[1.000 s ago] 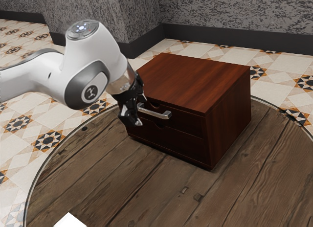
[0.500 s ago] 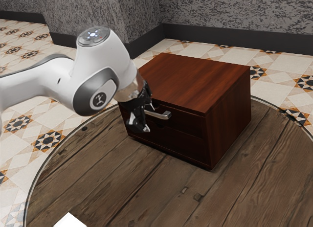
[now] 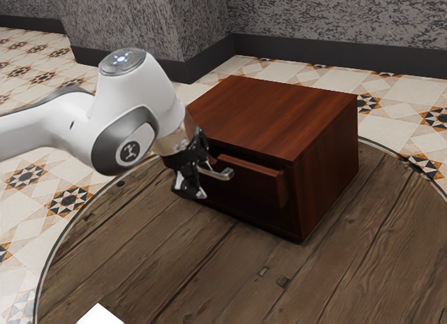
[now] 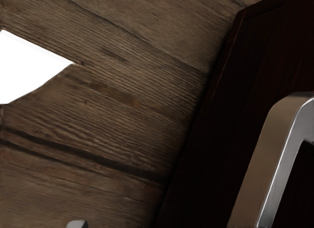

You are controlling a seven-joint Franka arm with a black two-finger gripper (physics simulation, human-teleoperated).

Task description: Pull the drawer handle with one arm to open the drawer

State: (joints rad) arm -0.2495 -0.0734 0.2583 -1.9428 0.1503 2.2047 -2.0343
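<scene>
Dark reddish-brown drawer (image 3: 248,176), slightly out; silver bar handle (image 3: 216,174)

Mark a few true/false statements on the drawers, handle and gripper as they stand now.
1. The top drawer sticks out from the front of the cabinet. True.
2. The handle is black plastic. False: it is a silver metal bar.
3. The gripper is at the end of the handle on the exterior view's left. True.
4. The lower drawer is pulled out as well. False: its front sits back in the cabinet, behind the top drawer's front.
5. The gripper hangs over the cabinet's top. False: it is down in front of the cabinet, at handle height.
</scene>
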